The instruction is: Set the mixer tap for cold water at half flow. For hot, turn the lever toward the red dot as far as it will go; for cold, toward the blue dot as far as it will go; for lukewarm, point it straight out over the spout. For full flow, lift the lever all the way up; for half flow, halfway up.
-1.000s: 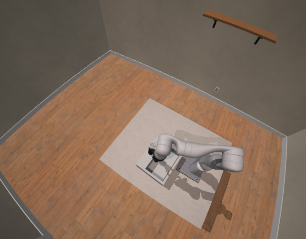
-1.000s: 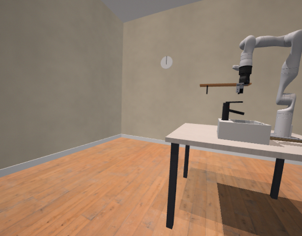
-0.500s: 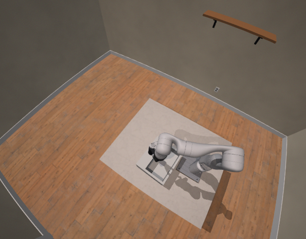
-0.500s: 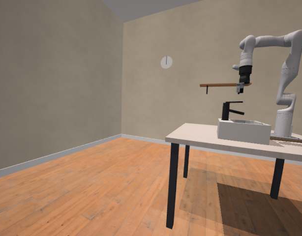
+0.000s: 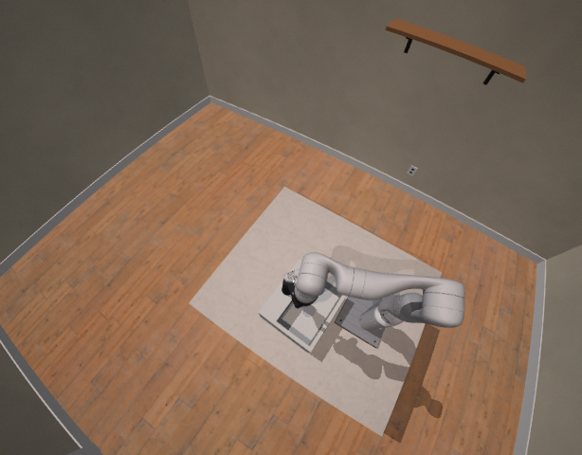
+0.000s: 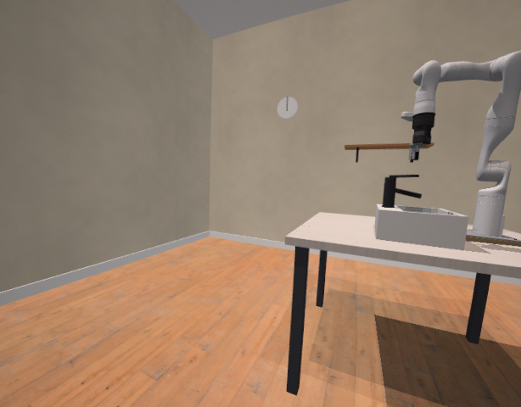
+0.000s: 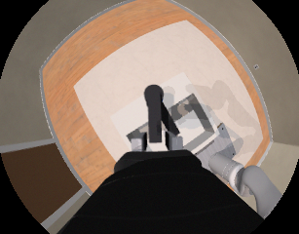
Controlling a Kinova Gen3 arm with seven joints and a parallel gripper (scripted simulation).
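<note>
The black mixer tap (image 6: 389, 191) stands at the far-left rim of the white sink basin (image 6: 421, 225) on the table. Its lever (image 6: 403, 176) lies flat and is turned to one side of the spout (image 6: 407, 192). My gripper (image 6: 412, 156) hangs straight down a short way above the lever's free end and does not touch it. Its fingers stand partly apart with nothing between them. In the wrist view the lever (image 7: 153, 113) runs up from between my fingertips. From above, my wrist hides the tap over the basin (image 5: 300, 318). I cannot see the red and blue dots.
The arm's base (image 6: 489, 219) stands on a plate to the right of the basin. A wooden shelf (image 6: 385, 147) is on the wall behind the gripper. A wooden strip (image 5: 411, 382) lies along the table's edge near the base.
</note>
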